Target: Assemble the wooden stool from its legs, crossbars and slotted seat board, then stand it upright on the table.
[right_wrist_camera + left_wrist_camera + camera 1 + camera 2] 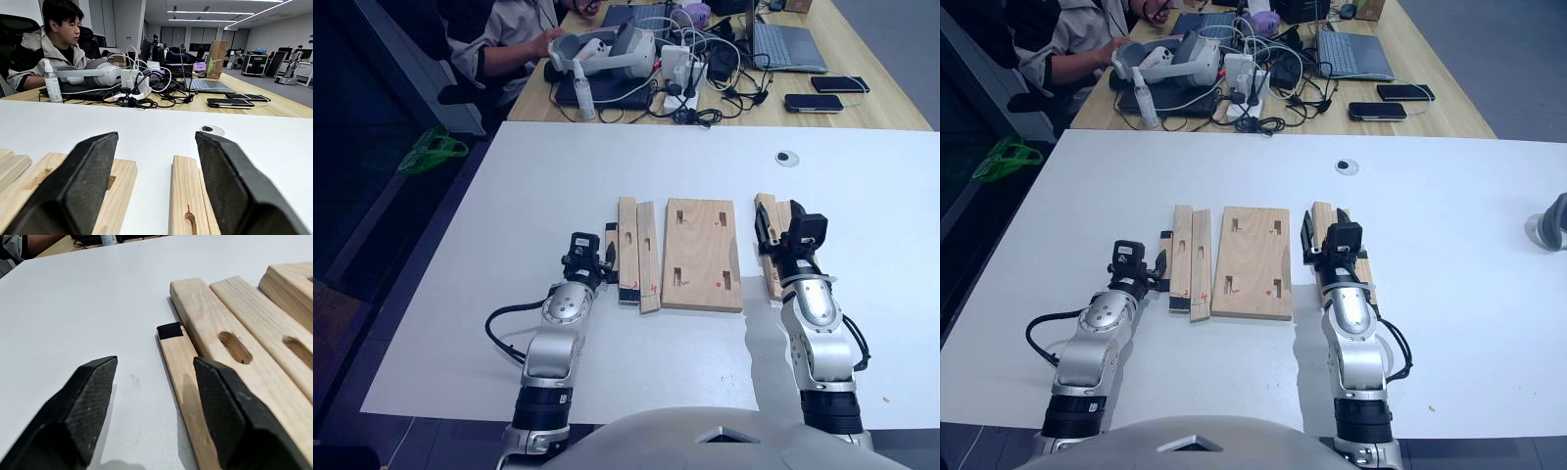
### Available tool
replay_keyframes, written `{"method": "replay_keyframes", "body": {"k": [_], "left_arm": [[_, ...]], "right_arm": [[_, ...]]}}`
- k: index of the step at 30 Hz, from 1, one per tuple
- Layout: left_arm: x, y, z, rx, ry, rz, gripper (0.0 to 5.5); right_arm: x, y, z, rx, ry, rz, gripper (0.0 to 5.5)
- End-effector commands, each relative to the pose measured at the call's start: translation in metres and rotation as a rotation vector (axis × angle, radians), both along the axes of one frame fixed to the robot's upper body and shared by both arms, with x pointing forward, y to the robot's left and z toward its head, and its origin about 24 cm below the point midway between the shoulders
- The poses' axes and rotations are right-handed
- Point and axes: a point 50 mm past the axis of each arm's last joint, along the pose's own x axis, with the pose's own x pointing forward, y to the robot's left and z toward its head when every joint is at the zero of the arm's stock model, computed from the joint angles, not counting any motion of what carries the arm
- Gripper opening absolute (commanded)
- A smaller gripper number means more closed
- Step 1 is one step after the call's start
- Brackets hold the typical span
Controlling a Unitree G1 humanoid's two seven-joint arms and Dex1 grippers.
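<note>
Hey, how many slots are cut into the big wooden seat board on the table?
4 slots, one near each corner of the seat board: far left, far right, near left, near right. None seems hidden.

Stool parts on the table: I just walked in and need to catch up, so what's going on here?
Nothing is assembled yet. The board lies flat on the table between the left bars and the right bars. The left hand is open by a thin strip beside the left bars; the right hand is open over the right bars. Neither holds anything.
</note>
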Motion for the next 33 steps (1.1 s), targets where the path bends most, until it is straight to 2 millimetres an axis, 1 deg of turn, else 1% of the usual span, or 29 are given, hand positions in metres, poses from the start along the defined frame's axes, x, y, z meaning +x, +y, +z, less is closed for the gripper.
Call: {"method": "replay_keyframes", "body": {"k": [1, 4, 9, 11, 33], "left_arm": [[0.002, 0.0, 0.0, 0.01, 0.008, -0.004, 2.86], [0.006, 0.001, 0.01, -0.042, -0.072, 0.027, 2.86], [0.014, 0.005, 0.039, -0.098, -0.326, 0.092, 2.86], [0.016, 0.007, 0.044, -0.1, -0.374, 0.11, 2.86], [0.017, 0.004, 0.044, -0.087, -0.394, 0.086, 2.86]], "right_arm": [[0.003, -0.002, 0.0, 0.002, 0.008, 0.003, 2.95], [0.002, -0.002, -0.001, 0.006, 0.012, -0.001, 2.95], [0.001, -0.005, -0.006, 0.042, 0.026, -0.033, 2.95], [0.001, -0.004, -0.007, 0.039, 0.027, -0.032, 2.95], [0.001, -0.004, -0.008, 0.036, 0.031, -0.035, 2.95]]}}
